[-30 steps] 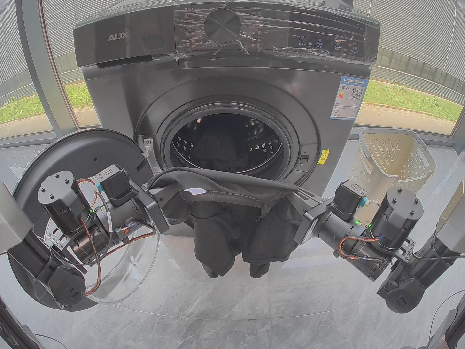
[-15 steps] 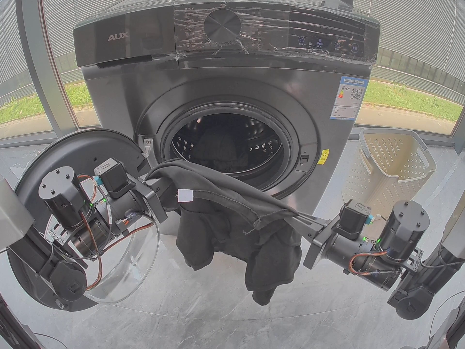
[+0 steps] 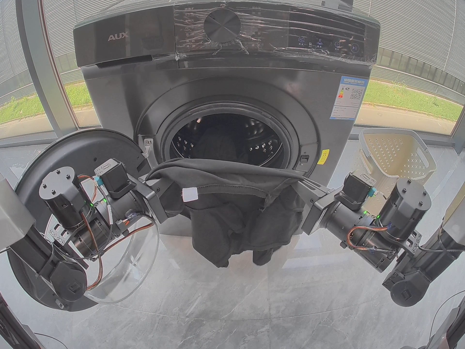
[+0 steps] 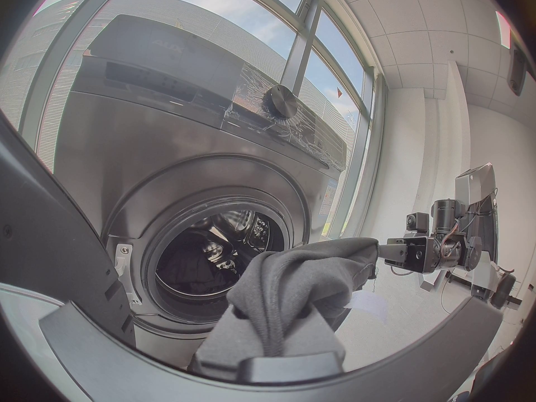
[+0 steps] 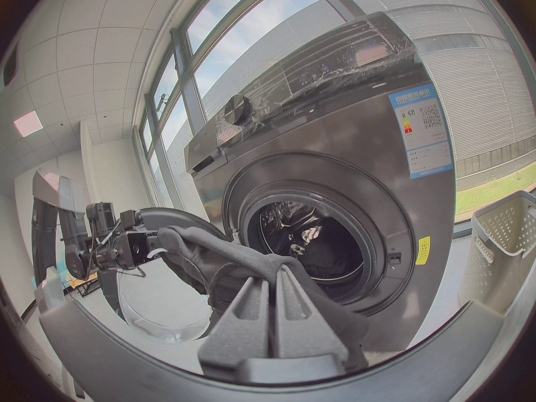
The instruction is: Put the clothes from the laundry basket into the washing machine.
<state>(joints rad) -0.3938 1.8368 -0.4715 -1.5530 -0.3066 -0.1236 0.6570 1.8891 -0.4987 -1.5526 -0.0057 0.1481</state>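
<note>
The dark garment [image 3: 227, 204] hangs stretched between both arms, just before the washing machine [image 3: 121, 98], at 6 o'clock of the open drum mouth [image 3: 225, 144]. The left jaws clamp one bunched end and the right jaws are closed on the other. The middle sags, so the fabric is judged soft, light and limp. Grip bunched folds, not single edges. The laundry basket [image 3: 395, 156] stands at 3 o'clock of the machine.

I see a silver logo [image 3: 117, 37] on the washing machine [image 3: 121, 93] top panel. A blue-white rating label [image 3: 348, 98] with QR code and a yellow sticker [image 3: 323, 156] sit on its front. Their fine print is unreadable; the white tag [image 3: 189, 194] on the dark garment [image 3: 232, 214] looks blank.
</note>
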